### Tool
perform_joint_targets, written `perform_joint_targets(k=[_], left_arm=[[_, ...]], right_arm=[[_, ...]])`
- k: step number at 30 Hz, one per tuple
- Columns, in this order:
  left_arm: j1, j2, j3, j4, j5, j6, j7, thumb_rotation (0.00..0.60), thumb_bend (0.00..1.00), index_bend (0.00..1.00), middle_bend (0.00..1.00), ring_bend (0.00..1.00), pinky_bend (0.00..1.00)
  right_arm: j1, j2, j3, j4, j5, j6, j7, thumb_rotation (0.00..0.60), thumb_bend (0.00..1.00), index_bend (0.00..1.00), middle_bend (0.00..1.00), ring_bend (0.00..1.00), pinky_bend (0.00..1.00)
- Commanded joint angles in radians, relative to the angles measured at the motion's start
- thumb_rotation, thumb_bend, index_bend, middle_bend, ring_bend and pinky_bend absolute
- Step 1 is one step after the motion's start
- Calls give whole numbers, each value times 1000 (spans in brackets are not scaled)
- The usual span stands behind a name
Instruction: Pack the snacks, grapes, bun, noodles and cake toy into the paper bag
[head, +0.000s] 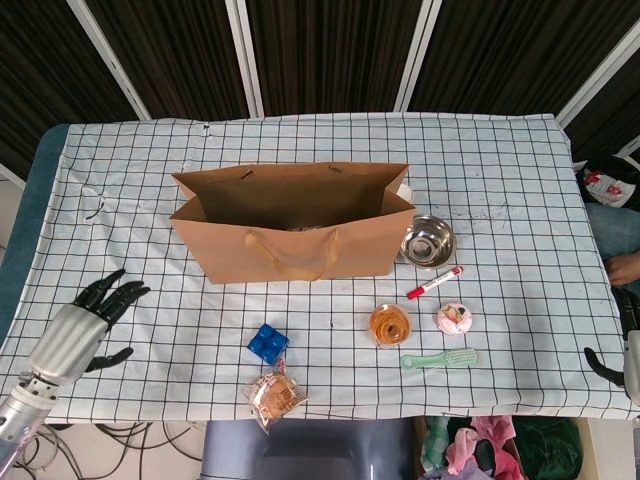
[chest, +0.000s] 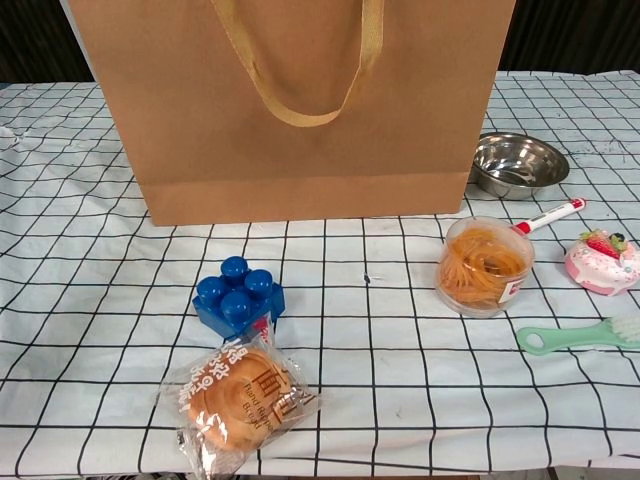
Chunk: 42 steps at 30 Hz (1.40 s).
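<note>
The brown paper bag (head: 295, 225) (chest: 300, 100) stands open at the table's middle. A wrapped bun (head: 274, 396) (chest: 238, 396) lies near the front edge. The round tub of noodles (head: 389, 323) (chest: 484, 265) sits right of centre, and the pink cake toy (head: 454, 318) (chest: 601, 260) is just right of it. My left hand (head: 88, 328) hovers at the table's front left edge, fingers spread, holding nothing. My right hand (head: 625, 360) shows only as a sliver at the right frame edge; one black finger can be made out.
A blue toy block (head: 267, 343) (chest: 238, 296) lies just behind the bun. A steel bowl (head: 428, 241) (chest: 517, 162) stands right of the bag, with a red-capped marker (head: 434, 282) (chest: 547, 215) before it. A green brush (head: 439, 358) (chest: 575, 335) lies near the front right.
</note>
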Motion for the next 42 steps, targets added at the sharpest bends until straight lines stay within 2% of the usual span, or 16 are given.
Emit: perform_joint_targets(k=[1,5,9,14,20,29,42], left_arm=[[8,-99,58,93,103,-50,-54,600,49,110,127,8,138],[-32,-139,60,91,144,-118,-27,600,20,58,57,0,122],[-75,-153,55,43,157,-202,21,600,11,52,51,0,119],[-136,-171,24,-35,153,-310,97,600,11,50,44,0,69],[-184,-218,-25,-98,157,-380,209,600,11,48,43,0,53],[-246,-266,-39,-159,82,-552,286,600,0,27,42,0,40],[-293,-299,-62,-172,-4,-653,353,600,0,26,50,0,21]], right_arm=[[1,0,-1,1,1,-2,-2,600,191,82,87,200,252],[1,-1,0,-1,-1,1,-3,600,191,82,87,200,252],[-1,1,2,-1,2,2,-1,600,191,82,87,200,252],[0,1,4,0,7,-1,1,600,191,82,87,200,252],[-1,1,5,-3,9,0,0,600,191,82,87,200,252],[-4,8,7,-8,8,4,10,600,191,82,87,200,252],[-6,11,10,-9,6,9,16,600,191,82,87,199,252]])
